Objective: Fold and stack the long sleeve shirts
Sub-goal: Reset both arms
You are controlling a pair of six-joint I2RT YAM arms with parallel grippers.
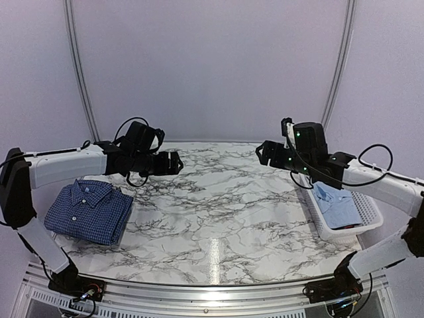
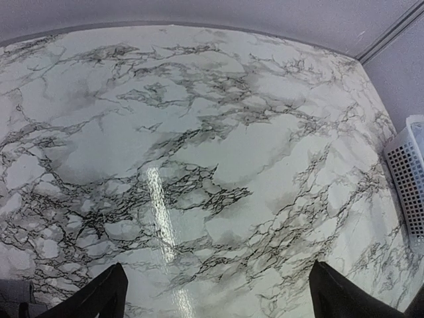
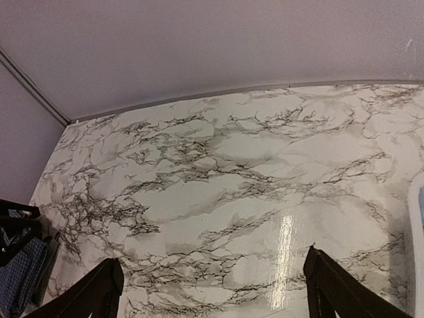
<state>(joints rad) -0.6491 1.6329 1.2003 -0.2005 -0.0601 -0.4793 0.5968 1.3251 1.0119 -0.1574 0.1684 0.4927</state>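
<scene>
A folded dark blue checked shirt lies on the marble table at the left; its edge also shows at the lower left of the right wrist view as the dark blue shirt. A plain pale blue shirt lies in the white basket at the right. My left gripper hovers above the table, right of the dark blue shirt, open with nothing between its fingers. My right gripper hangs left of the basket, open and empty, its fingers wide apart.
The marble table spreads between the two arms. The basket's slatted wall shows at the right edge of the left wrist view. Pale curtain walls close the back and sides.
</scene>
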